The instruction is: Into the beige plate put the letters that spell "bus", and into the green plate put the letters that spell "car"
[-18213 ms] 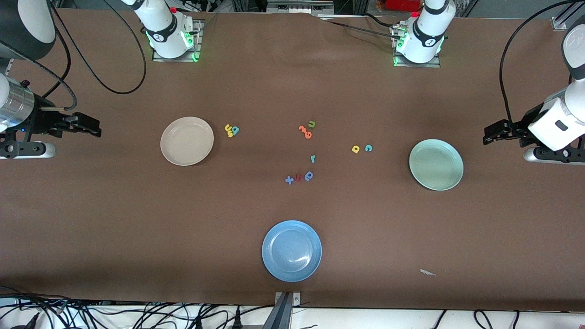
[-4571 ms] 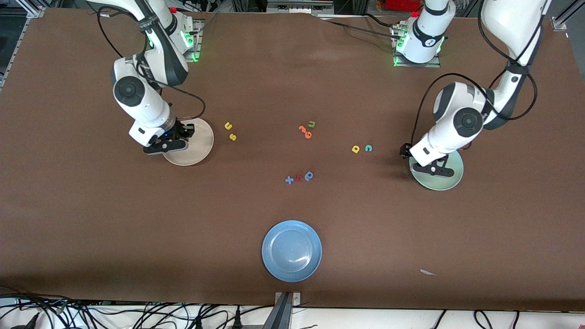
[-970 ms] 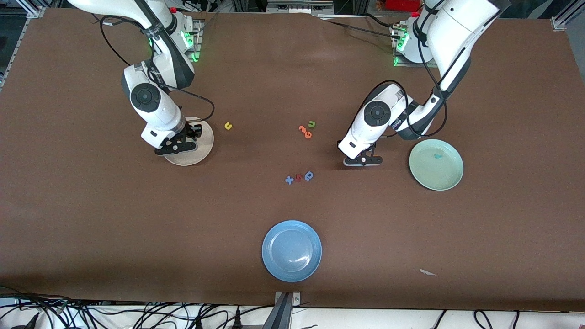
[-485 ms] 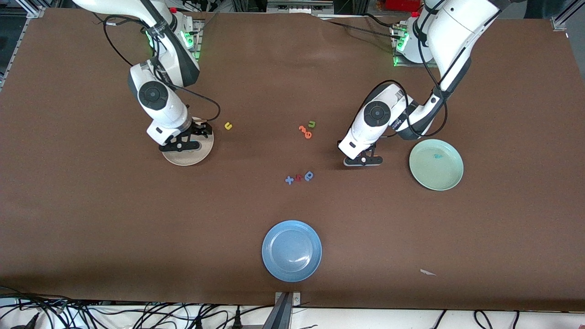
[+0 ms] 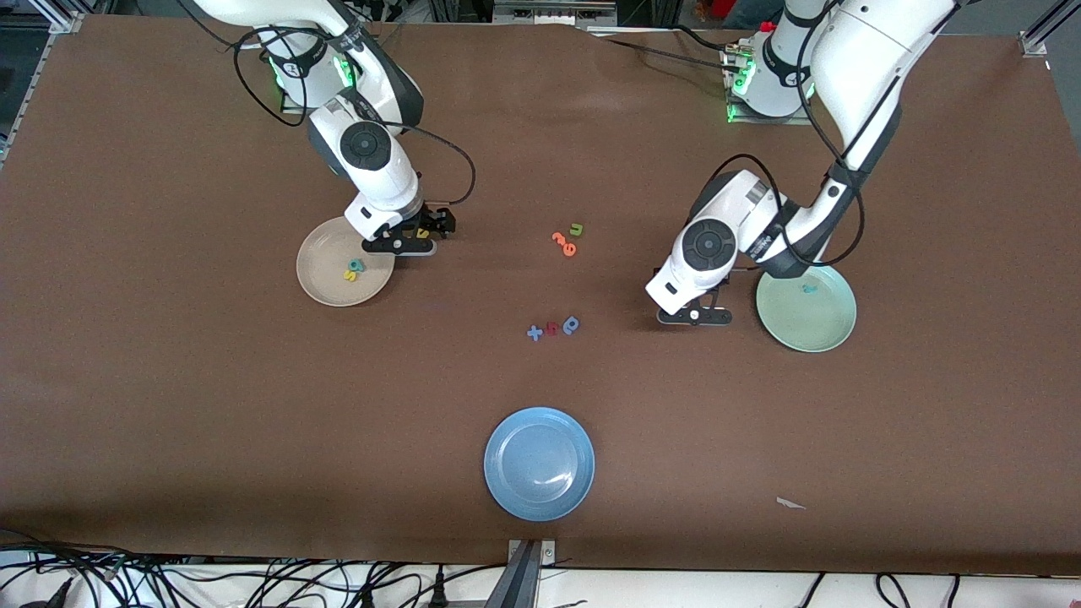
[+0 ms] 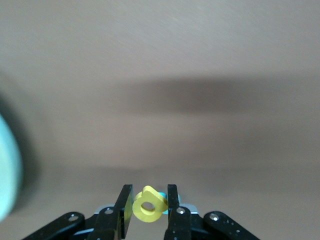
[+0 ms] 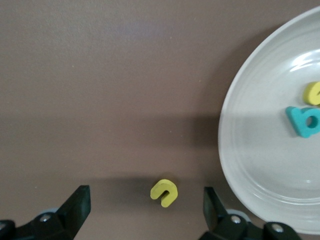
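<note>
While the yellow "u" [image 7: 164, 192] lies flat on the brown table [image 5: 211, 380] just beside the beige plate [image 5: 321, 283], on the side toward the left arm's end, the right gripper [image 5: 411, 241] hangs low right over it with its fingers [image 7: 75, 205] spread wide, one on each side of the letter and neither touching it. In that plate rest the teal "b" [image 7: 304, 121] and the yellow "s" [image 7: 314, 92], close together. The right arm reaches down from its base in a bent pose, its wrist pointing at the table by the plate's rim.

Pinched between the fingers [image 6: 172, 200] of the left gripper [image 6: 148, 206] is the yellow "a" [image 6: 148, 206], with a bit of teal foam showing behind it, on the table below; what letter that teal bit is I cannot tell. The left arm folds down from its base, elbow high, and its gripper [image 5: 694, 316] sits over the table just beside the green plate [image 5: 823, 333], on the side toward the right arm's end. One teal letter [image 5: 808, 288] lies in that plate.

Mid-table, the orange pieces [image 5: 563, 244] sit near the green "u" [image 5: 577, 229]; nearer the camera, the blue cross [image 5: 534, 333], a red piece [image 5: 552, 328] and the blue rounded letter [image 5: 572, 324] lie in a row. A blue plate [image 5: 507, 490] sits nearest the camera.
</note>
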